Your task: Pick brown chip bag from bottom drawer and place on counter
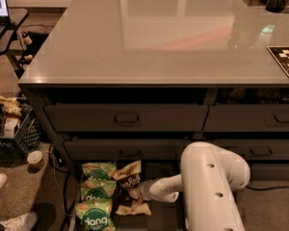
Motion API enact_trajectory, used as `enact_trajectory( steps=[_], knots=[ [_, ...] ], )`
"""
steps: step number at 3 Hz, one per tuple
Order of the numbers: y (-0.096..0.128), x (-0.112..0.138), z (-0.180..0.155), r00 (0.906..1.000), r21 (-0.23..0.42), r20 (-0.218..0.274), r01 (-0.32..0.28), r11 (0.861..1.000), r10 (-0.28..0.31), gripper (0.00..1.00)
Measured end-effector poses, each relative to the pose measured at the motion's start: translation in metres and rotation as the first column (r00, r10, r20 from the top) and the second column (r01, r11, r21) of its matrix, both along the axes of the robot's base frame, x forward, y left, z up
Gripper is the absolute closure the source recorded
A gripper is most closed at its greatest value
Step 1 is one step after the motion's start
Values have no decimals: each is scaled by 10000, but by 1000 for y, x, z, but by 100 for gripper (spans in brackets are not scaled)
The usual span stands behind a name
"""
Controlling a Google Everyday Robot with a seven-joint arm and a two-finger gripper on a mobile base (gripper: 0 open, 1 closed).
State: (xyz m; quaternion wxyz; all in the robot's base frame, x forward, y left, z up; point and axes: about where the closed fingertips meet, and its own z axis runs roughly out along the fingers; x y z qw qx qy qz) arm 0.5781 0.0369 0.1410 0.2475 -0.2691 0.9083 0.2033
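In the open bottom drawer [160, 216], the brown chip bag [127, 175] lies at the drawer's left-centre, just right of the green dang bags [97, 194], its long axis running roughly from the drawer's back to its front. The gripper [134, 193] reaches in from the drawer's right side and meets the bag's right edge near its middle, though whether it has a hold I cannot tell. Judging from this, the lift must go forward out of the drawer, clear of the closed drawers overhanging its back, before rising to the counter [159, 37].
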Motion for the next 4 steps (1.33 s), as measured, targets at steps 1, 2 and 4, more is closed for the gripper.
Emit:
enact_trajectory(
  steps=[1, 2, 4],
  knots=[
    [-11, -7, 22, 9999, 482, -67, 85, 9988, -82, 100],
    [-40, -17, 57, 9982, 867, -260, 563, 9946, -542, 100],
    [-107, -50, 121, 9837, 848, -778, 1683, 9821, -1619, 100]
  ],
)
